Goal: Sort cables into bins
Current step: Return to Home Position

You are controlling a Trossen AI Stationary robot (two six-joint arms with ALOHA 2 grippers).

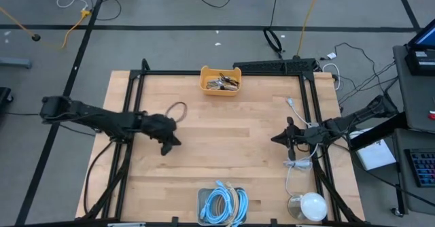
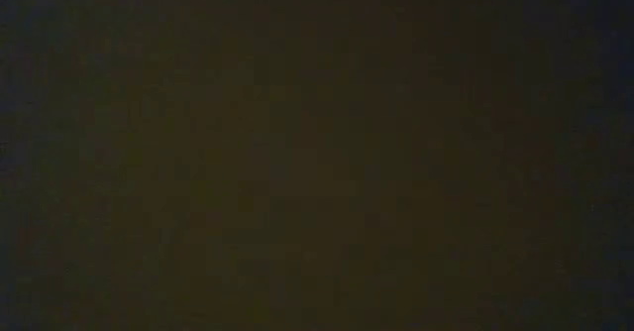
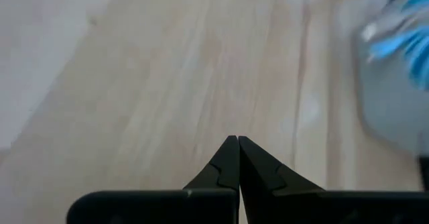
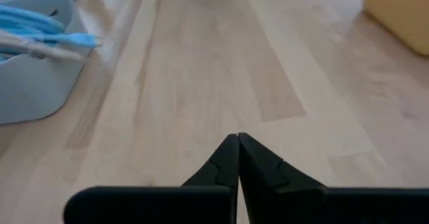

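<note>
— What's the biggest thing there?

— The counter (image 1: pixel 217 152), with an arm reaching in over its left edge and one over its right. The left gripper (image 1: pixel 171 145) hangs over bare wood left of centre, clenched on nothing; its wrist view shows the tips pressed together. The right gripper (image 1: pixel 277 138) sits just inside the right edge, also clenched and empty.

— And the bins?

— The grey bin (image 1: pixel 202 198) is at the middle of the near edge, its front cut off. It holds coiled blue cables (image 1: pixel 221 203) and a beige strand. The yellow bin (image 1: pixel 206 85) is at the middle of the far edge, with a tangle of short dark cables (image 1: pixel 223 83) I can't tell apart.

— Anything smaller?

— A white dome (image 1: pixel 311 205) in the near right corner, a white cord (image 1: pixel 292 164) along the right edge, and a thin dark loop (image 1: pixel 177 109) by the left arm; I can't tell what that is. The low view shows nothing I can make out.
</note>
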